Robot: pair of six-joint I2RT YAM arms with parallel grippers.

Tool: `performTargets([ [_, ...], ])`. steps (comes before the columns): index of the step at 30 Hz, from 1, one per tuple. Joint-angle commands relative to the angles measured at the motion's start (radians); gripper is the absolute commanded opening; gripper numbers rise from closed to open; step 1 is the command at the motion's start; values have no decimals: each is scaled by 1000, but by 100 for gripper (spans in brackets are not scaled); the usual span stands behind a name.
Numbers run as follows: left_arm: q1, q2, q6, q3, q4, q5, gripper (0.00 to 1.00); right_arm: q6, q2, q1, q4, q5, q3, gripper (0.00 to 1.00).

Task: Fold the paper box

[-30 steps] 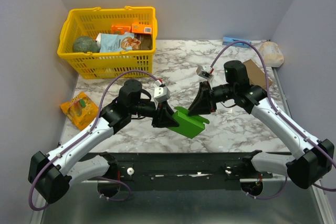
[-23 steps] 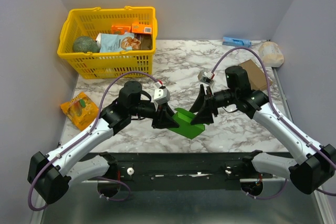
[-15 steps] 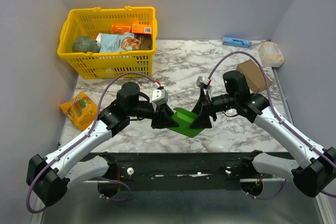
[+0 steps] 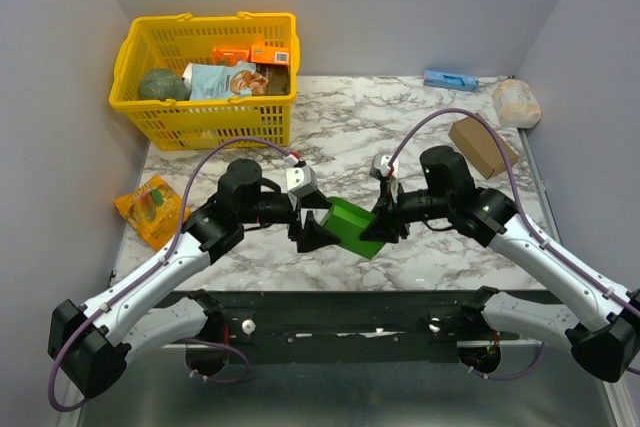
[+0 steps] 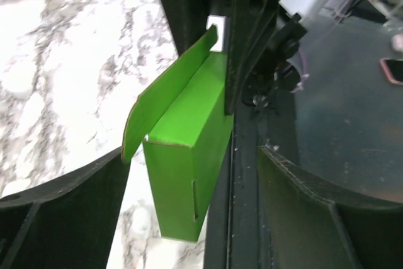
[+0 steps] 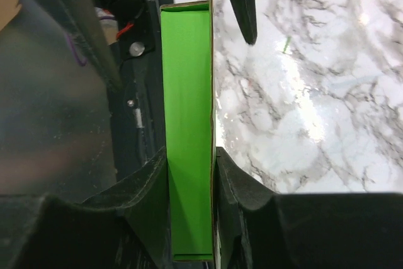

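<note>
- Paper box [image 4: 352, 226]: located above the middle of the marble surface [image 4: 340, 132], near its front edge, between the two grippers.
- Right gripper [image 6: 191, 174]: fingers [image 6: 242, 187] closed against both broad faces of the box, gripping one end.
- Left gripper [image 5: 189, 152]: jaws wide apart, either side of the box's other end. Not gripping it.
- Box condition: one end flap [image 5: 165, 89] stands open and curved.
- The box is held up off the surface.
- Yellow basket [image 4: 205, 110] far left; brown cardboard box [image 4: 483, 145] to the right.
</note>
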Motion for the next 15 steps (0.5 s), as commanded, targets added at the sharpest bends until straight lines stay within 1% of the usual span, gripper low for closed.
performTargets([
  [1, 22, -53, 54, 31, -71, -162, 96, -28, -8, 10, -57, 130, 4, 38],
  [2, 24, -72, 79, 37, -85, -220, 98, -34, -2, 20, -65, 173, 4, 37],
  [4, 25, -88, 87, 51, -111, -268, 99, -38, 14, 33, -90, 219, 7, 37],
  [6, 25, -94, 128, 71, -119, -302, 99, -41, 27, 48, -103, 273, 10, 36],
  [9, 25, -57, 159, 125, -157, -348, 90, -46, 46, 63, -111, 304, 21, 35],
  [10, 22, -39, 171, 145, -200, -354, 87, -48, 47, 66, -108, 307, 22, 35],
  [11, 22, -1, 182, 165, -218, -359, 86, -49, 49, 69, -108, 307, 22, 35],
  [13, 21, 35, 214, 218, -272, -346, 82, -52, 49, 69, -103, 308, 22, 35],
  [15, 21, 71, 229, 252, -292, -330, 78, -55, 49, 74, -105, 310, 22, 35],
])
